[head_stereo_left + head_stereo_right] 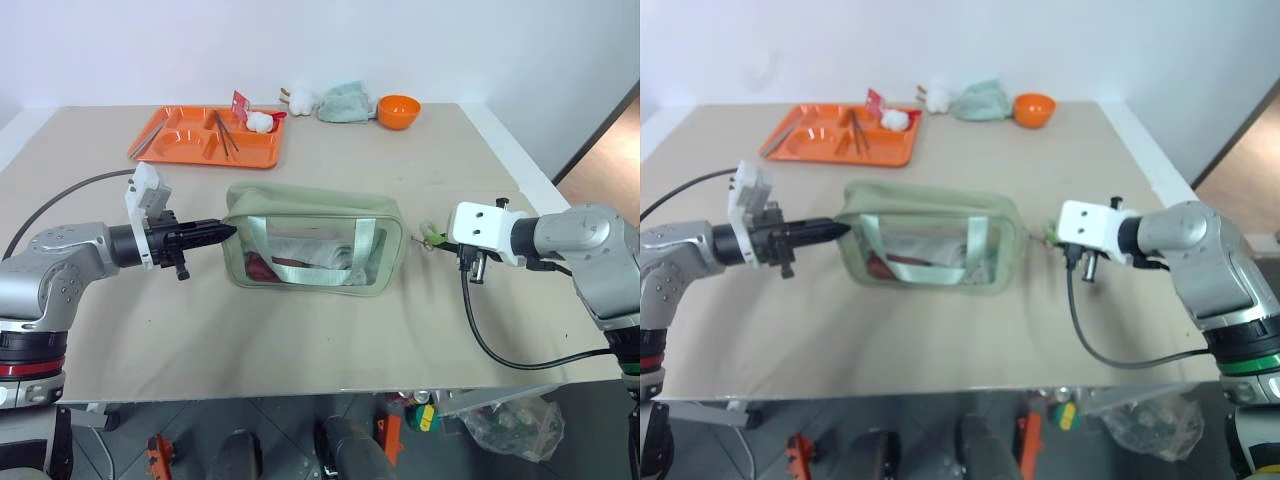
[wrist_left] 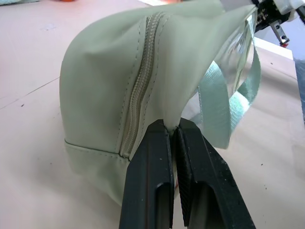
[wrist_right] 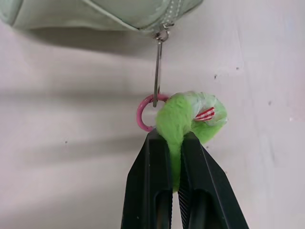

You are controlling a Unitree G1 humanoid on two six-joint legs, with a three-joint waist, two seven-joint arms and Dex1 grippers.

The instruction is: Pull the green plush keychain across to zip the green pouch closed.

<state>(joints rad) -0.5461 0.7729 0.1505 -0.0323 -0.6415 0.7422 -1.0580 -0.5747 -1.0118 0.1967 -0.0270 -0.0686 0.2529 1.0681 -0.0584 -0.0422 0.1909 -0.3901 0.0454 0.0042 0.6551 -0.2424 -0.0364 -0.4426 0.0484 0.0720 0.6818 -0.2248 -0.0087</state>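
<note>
Pouch (image 1: 315,240) sits mid-table, upright, zipper along its top, clear side panel facing the robot. Left gripper (image 2: 173,136) pinches a fold of fabric at the pouch's left end, beside the zipper (image 2: 140,81). Right gripper (image 3: 175,143) is clamped on the keychain (image 3: 188,117), just off the pouch's right end; a pink ring (image 3: 143,114) and metal pull link it to the zipper. Orange tray (image 1: 175,150) and orange bowl (image 1: 398,110) lie far back.

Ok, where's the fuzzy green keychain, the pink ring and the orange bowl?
green plush keychain (image 3: 188,119), right wrist view, its fuzzy body.
pink ring (image 3: 141,117), right wrist view, its outer curve.
orange bowl (image 1: 398,110), left eye view, its side.
</note>
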